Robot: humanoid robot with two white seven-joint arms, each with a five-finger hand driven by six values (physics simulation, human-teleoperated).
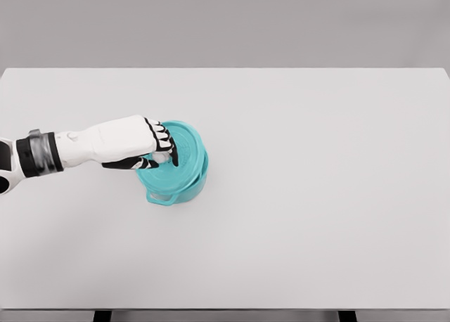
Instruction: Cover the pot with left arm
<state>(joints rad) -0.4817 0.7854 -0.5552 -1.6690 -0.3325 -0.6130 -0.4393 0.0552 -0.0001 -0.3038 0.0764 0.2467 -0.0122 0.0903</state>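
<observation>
Left robot hand (156, 150) grips lid (181, 147) atop teal pot (179, 185).

Before me a wide white table (295, 223) fills most of the frame, evenly lit. Behind its far edge, across the top, I see a plain grey wall (225, 23). Two dark table legs (103, 316) show at the bottom edge.

We see the pot (178, 185) on the table (316, 195), left of the frame's centre. The lid (184, 147) sits on the pot. Our left hand (149, 147) reaches in from the left edge, resting on the lid.
</observation>
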